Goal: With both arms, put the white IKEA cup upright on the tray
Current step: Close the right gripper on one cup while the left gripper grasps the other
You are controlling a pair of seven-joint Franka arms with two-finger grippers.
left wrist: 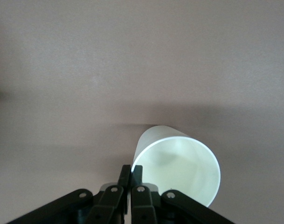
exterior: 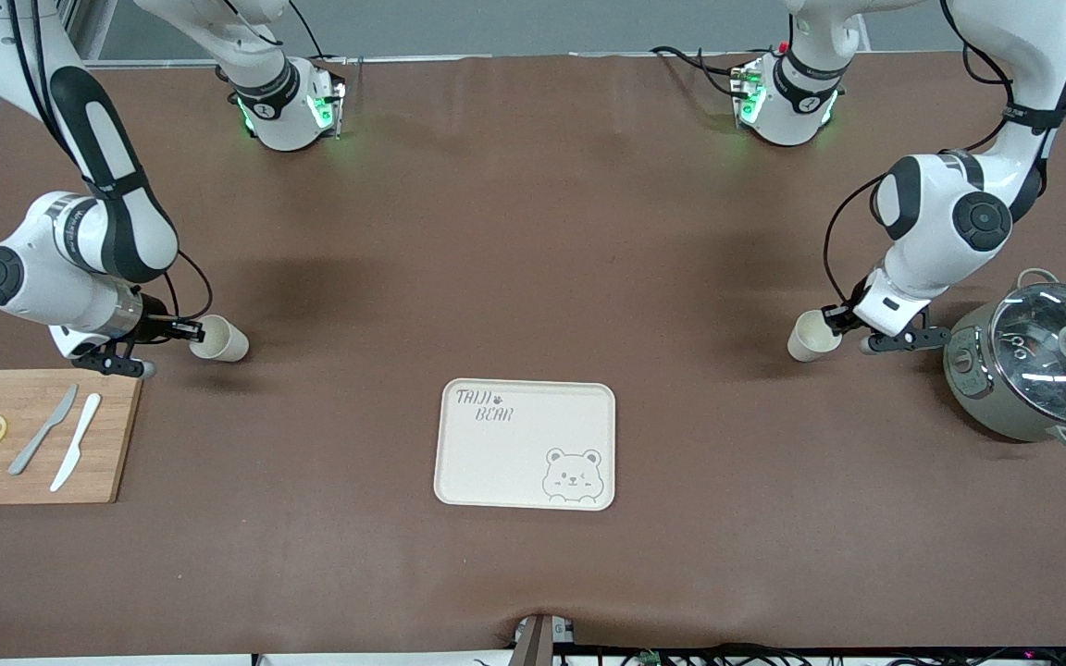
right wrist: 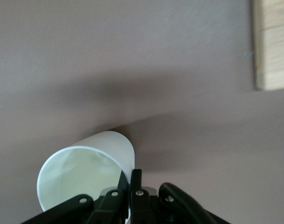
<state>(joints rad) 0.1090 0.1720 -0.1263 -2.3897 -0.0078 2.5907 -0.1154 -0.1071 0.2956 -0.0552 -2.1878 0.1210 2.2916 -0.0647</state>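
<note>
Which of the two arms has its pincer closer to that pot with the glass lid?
Left. The left pincer, shut on a cup's rim, is right beside the pot. The right pincer, gripping the other cup, is by the cutting board.

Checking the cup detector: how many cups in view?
2. One cup is upright by the cutting board, in the right gripper. The other is near the pot, in the left gripper. None on the tray.

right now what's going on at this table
Each arm has pinched the rim of an upright white cup. The left gripper is shut on the cup by the pot, the right gripper on the cup by the board. The tray has nothing on it yet.
</note>
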